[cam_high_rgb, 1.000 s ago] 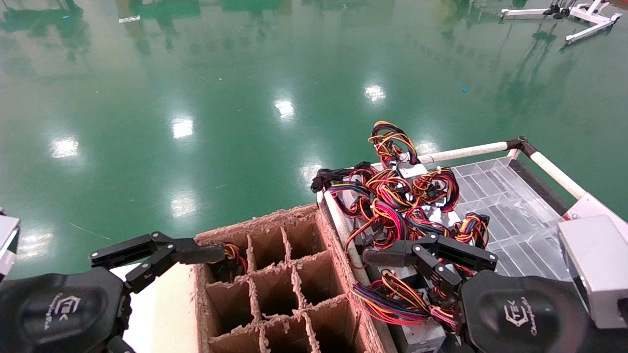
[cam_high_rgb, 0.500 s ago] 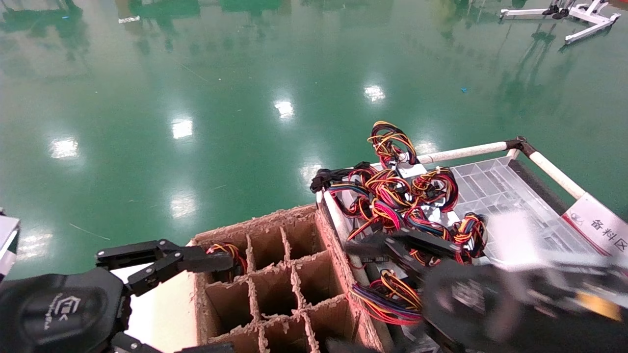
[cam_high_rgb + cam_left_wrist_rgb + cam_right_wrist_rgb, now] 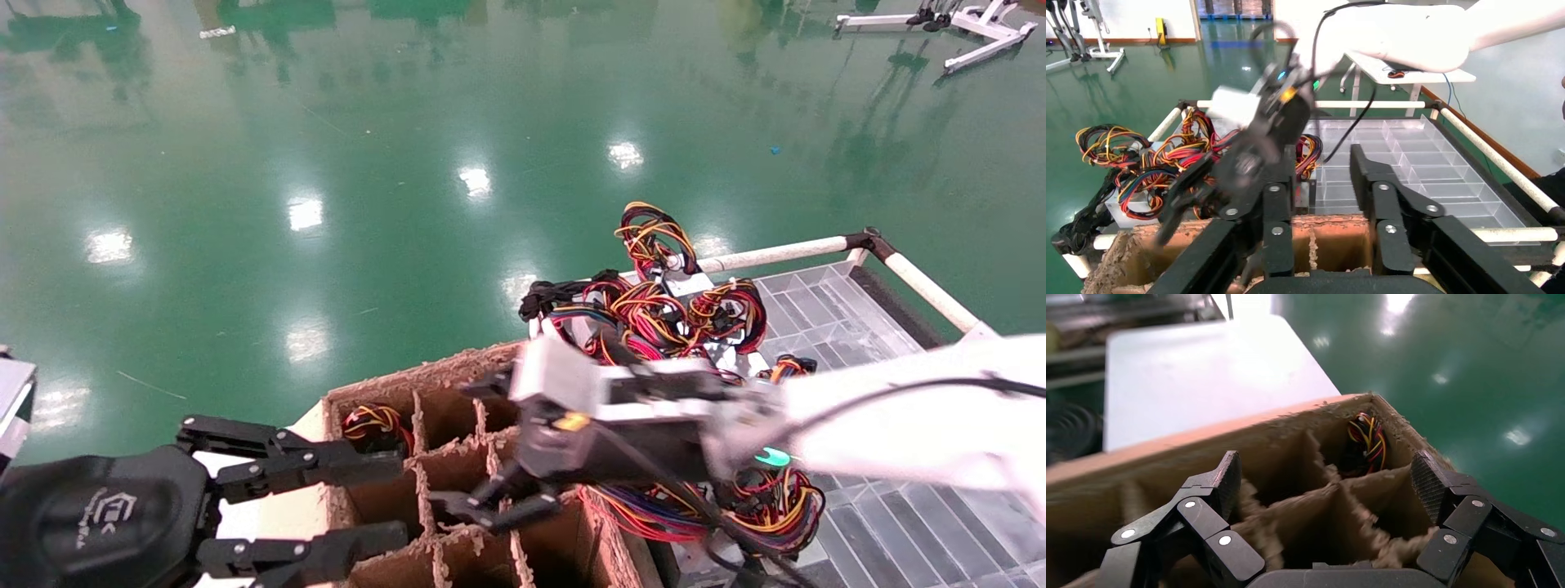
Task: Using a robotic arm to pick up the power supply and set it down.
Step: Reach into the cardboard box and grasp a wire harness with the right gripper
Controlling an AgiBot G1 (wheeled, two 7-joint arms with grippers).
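A loop of red, yellow and black wires [image 3: 372, 423] lies in the far-left cell of the divided cardboard box [image 3: 425, 369]; the right wrist view shows the same wires [image 3: 1367, 440]. Any grey body under them is hidden. More grey power supplies with tangled wires [image 3: 654, 314] are heaped in the clear tray [image 3: 825, 318]. My right gripper [image 3: 458, 445] reaches across over the box's middle cells, open and empty [image 3: 1326, 471]. My left gripper [image 3: 400, 500] stands partly closed and empty at the box's near-left side, its fingers [image 3: 1361, 165] pointing toward the tray.
A white rail [image 3: 768, 253] frames the tray's far side. A white tabletop [image 3: 1199, 373] lies beside the box. Beyond both is glossy green floor [image 3: 327, 163]. The box's other cells [image 3: 458, 482] look empty. In the left wrist view the right gripper [image 3: 1229, 177] crosses close in front.
My right arm has swung left from above the wire pile in the tray to over the cardboard box, gripper still open and empty. The left gripper has narrowed.
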